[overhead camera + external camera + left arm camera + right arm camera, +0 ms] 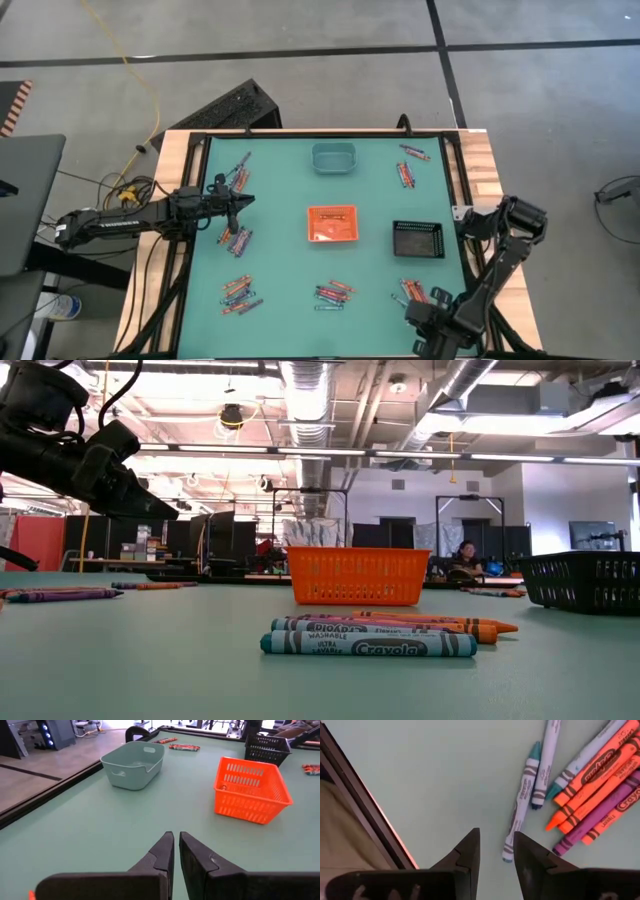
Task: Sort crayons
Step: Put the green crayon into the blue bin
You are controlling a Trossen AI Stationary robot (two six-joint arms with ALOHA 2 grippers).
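Observation:
Crayons lie in small piles on the green table: two at the left [237, 180] [236, 238], two at the near edge [238, 292] [333, 293], one at the near right [412, 291] and one at the far right [405, 174]. My left gripper [235, 203] is above the table between the two left piles. Its fingers [176, 840] are shut with nothing showing between them. My right gripper [420, 315] is open and empty over the table beside the near-right crayons [580, 785].
A teal tray [333, 157] stands at the far middle, an orange basket tray [332, 223] in the centre and a black basket tray [418, 239] to its right. A raised black rim [190, 230] frames the table. A person sits far back in the room [465, 558].

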